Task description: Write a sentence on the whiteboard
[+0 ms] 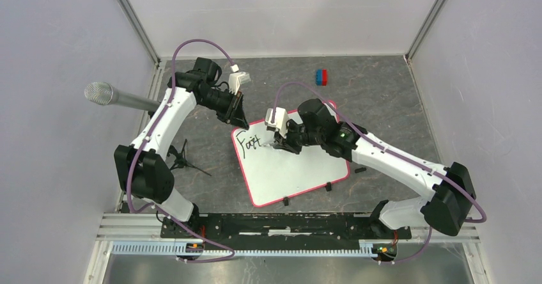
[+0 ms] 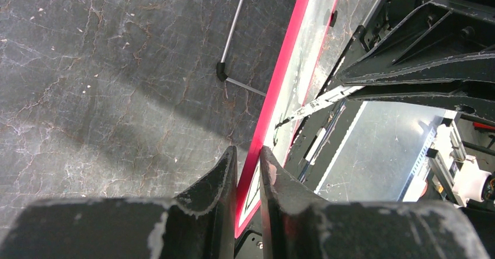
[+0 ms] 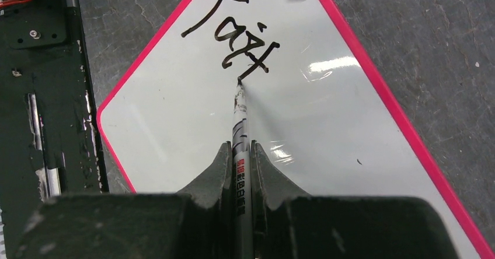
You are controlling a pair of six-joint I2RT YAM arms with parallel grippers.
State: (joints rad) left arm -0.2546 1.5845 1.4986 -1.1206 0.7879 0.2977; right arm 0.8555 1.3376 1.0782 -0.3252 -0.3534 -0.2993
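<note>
The whiteboard [image 1: 300, 172], glossy white with a red-pink rim, lies tilted on the dark table. Black marker letters reading about "Fait" [image 1: 248, 142] begin the sentence near its far left corner. My left gripper [image 1: 238, 119] is shut on the whiteboard's rim [image 2: 280, 72] at that corner, a finger on each face [image 2: 248, 154]. My right gripper [image 3: 239, 151] is shut on a grey marker [image 3: 240, 125], which points away from the wrist. The marker's tip touches the whiteboard [image 3: 327, 125] just below the last letter of the writing [image 3: 239, 37].
A microphone [image 1: 102, 94] pokes in from the left wall, with a small black tripod [image 1: 182, 159] below it. A red and blue block [image 1: 321, 76] lies at the back. Small black clips [image 1: 328, 186] sit on the board's near edge. The arms' mounting rail [image 1: 281, 223] runs along the front.
</note>
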